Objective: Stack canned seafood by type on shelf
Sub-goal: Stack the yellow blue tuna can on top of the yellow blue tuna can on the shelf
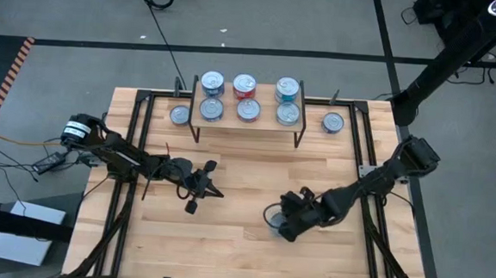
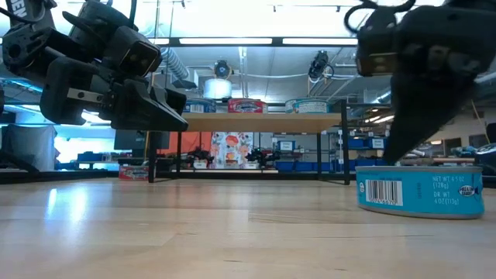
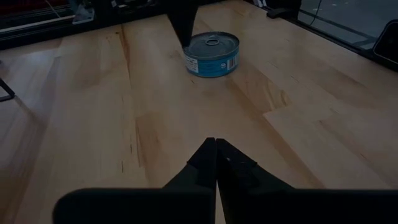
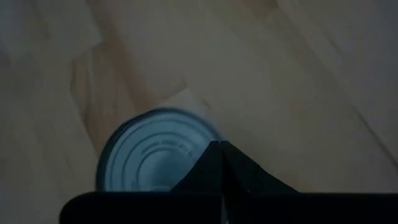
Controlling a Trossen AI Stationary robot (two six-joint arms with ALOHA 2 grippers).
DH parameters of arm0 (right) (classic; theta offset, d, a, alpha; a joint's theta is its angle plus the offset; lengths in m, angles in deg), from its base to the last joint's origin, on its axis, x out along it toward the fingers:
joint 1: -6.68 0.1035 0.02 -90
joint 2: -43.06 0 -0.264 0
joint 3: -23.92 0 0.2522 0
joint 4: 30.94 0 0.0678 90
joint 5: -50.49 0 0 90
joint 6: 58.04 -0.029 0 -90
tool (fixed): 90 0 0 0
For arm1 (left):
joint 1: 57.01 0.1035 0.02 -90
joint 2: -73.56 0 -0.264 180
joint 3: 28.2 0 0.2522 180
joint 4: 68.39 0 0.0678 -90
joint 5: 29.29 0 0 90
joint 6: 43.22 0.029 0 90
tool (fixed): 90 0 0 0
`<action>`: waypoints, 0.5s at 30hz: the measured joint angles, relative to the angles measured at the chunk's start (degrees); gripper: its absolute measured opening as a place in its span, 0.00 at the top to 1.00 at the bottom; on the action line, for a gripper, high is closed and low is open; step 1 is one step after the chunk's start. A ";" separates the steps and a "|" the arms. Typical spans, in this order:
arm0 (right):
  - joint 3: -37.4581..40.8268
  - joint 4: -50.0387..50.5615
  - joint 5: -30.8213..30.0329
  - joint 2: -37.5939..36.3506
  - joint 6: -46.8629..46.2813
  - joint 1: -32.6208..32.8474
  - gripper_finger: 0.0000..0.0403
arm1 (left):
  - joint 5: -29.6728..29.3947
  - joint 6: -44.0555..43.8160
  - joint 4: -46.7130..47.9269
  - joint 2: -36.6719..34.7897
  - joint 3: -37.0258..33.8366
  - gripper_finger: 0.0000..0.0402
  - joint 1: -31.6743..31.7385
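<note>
1. To lift the teal tin (image 3: 211,54), the right claw (image 4: 221,144) would probably need to spread its fingers and straddle the rim; they were pressed together above the lid edge, holding nothing.
2. The tin sat on the table (image 1: 242,242), well apart from the shelf (image 1: 247,122).
3. The left claw (image 3: 216,142), fingers together and empty, hovered nearby, pointing toward the tin.

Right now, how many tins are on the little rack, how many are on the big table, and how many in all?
Short round silver-topped tins on the small wood-topped shelf: 6
Silver-topped tins on the slatted wooden table beside the shelf, one at each end: 2
Teal-labelled round tin on the table by the right claw: 1
Total: 9
</note>
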State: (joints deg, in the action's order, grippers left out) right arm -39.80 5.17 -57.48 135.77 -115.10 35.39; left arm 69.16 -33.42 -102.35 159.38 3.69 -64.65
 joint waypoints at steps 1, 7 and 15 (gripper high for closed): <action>0.00 0.00 0.48 0.00 0.63 -0.69 0.99 | -0.01 0.00 -0.02 0.00 0.00 0.98 0.00; 0.00 -0.89 4.82 0.00 4.63 -4.95 0.99 | -0.04 0.13 -0.15 0.00 0.00 0.98 0.00; 0.02 -11.33 14.29 0.02 11.06 -6.60 0.99 | -0.07 0.24 -0.44 0.00 0.00 0.98 0.00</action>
State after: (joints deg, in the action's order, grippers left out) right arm -39.78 -6.15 -43.20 135.79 -104.04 28.79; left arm 69.09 -33.18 -102.79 159.38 3.69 -64.65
